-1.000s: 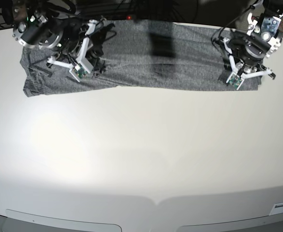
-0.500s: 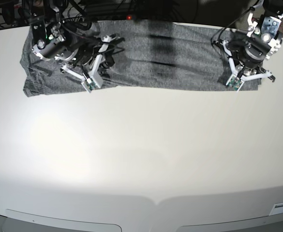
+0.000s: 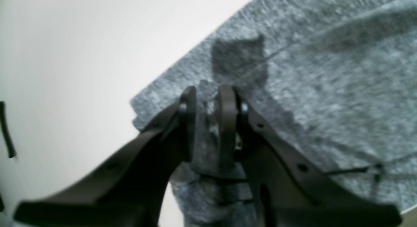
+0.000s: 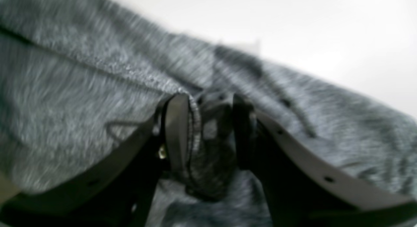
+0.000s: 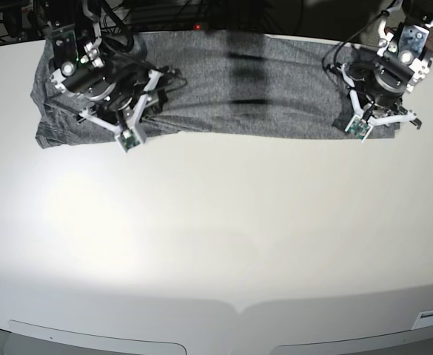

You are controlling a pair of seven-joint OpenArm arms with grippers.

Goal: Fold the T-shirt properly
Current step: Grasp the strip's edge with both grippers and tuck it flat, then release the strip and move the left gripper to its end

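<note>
- Left wrist view: the left gripper (image 3: 207, 100) stands at centre frame, its fingers slightly parted with a fold of the grey T-shirt (image 3: 325, 77) between them; the white table (image 3: 81, 51) fills the left.
- Right wrist view: the right gripper (image 4: 208, 105) has its fingers spread around bunched shirt cloth; blurred.
- Base view: the T-shirt (image 5: 275, 89) lies along the top edge of the table (image 5: 216, 244), a gripper at each end.

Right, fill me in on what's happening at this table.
Two robot arms are working on a grey T-shirt spread in a long band along the far edge of the white table. The left end effector has a bunch of cloth between its jaws near the shirt's corner. The right end effector likewise has a gathered fold of fabric between its jaws at the other end. The shirt lies in a long strip, not yet a compact fold.
</note>
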